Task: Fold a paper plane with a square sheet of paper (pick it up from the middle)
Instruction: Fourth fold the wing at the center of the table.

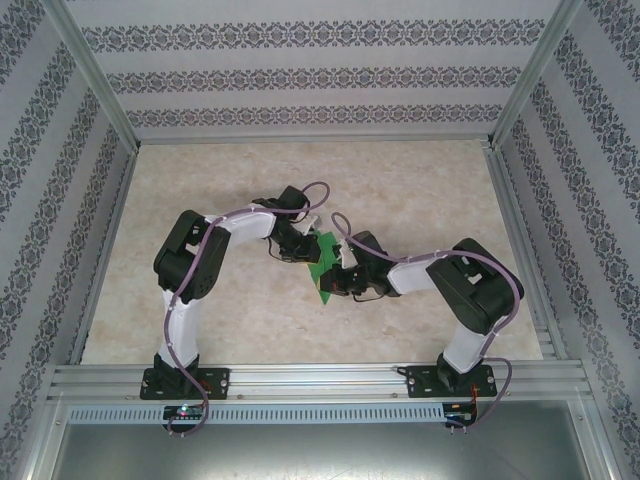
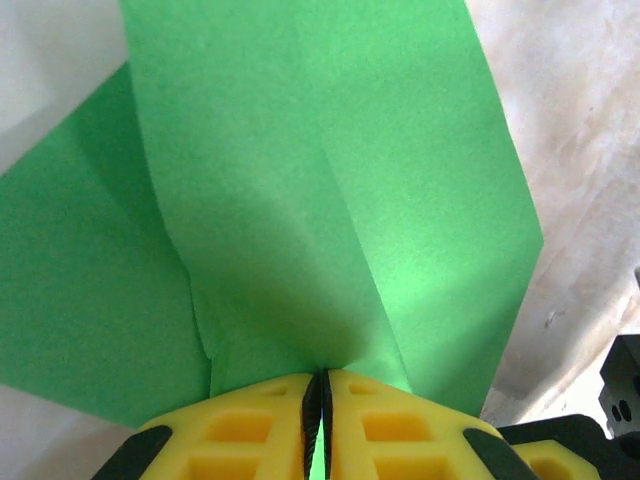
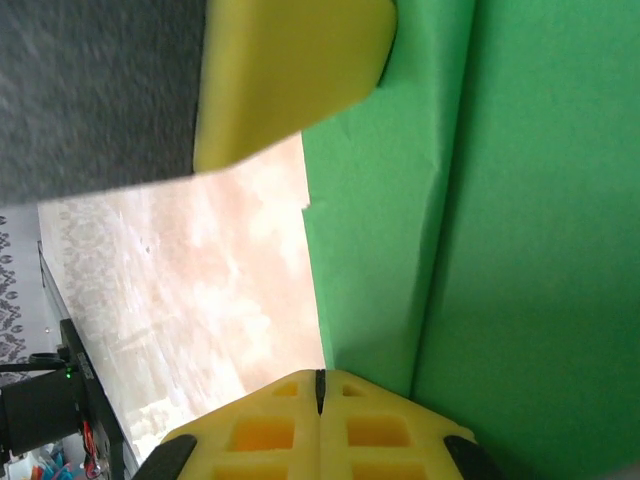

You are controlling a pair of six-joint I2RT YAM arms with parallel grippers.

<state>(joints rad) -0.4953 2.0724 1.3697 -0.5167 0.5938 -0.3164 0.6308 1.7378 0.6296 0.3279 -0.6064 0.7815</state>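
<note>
The green paper, partly folded with lengthwise creases, sits near the middle of the worktop, its long axis running roughly from the far edge toward the near edge. The left end effector is clamped on the left side of it. The right end effector is pressed together at the paper's edge; I cannot tell whether it pinches the paper.

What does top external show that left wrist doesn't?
Top external adds the left arm and right arm meeting mid-table, plus the front rail and patterned walls. Left wrist adds the paper close up, with overlapping flaps, a centre crease, and the yellow left jaws shut on its left side. Both share the green paper and the marbled table.
</note>
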